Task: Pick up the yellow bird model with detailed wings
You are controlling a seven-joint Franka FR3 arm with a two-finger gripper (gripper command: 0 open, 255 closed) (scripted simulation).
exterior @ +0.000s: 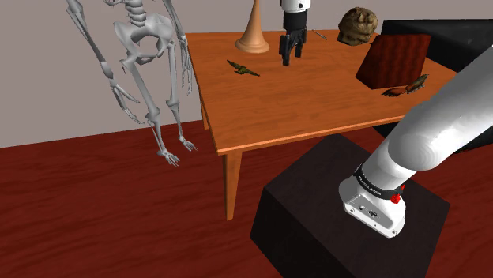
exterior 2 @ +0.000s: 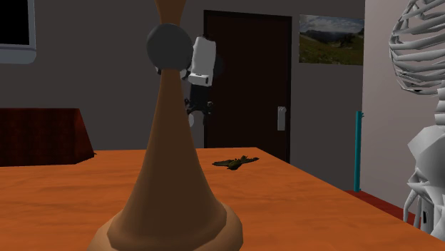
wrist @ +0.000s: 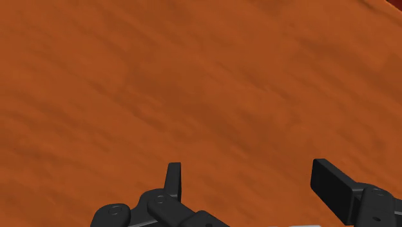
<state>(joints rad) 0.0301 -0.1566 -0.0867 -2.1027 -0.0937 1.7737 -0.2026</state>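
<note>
One orange table [exterior: 316, 107] (bearing a bird [exterior: 242, 69]) on red floor [exterior: 95, 205].

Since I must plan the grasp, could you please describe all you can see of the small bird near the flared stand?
The bird is a small, flat model, dark olive-yellow, with both wings spread wide. It lies on the orange table, touching only the tabletop, close to the tan flared stand but apart from it. The open hand hangs above the table, to the shoulder view's right of the bird, and does not touch it.
</note>
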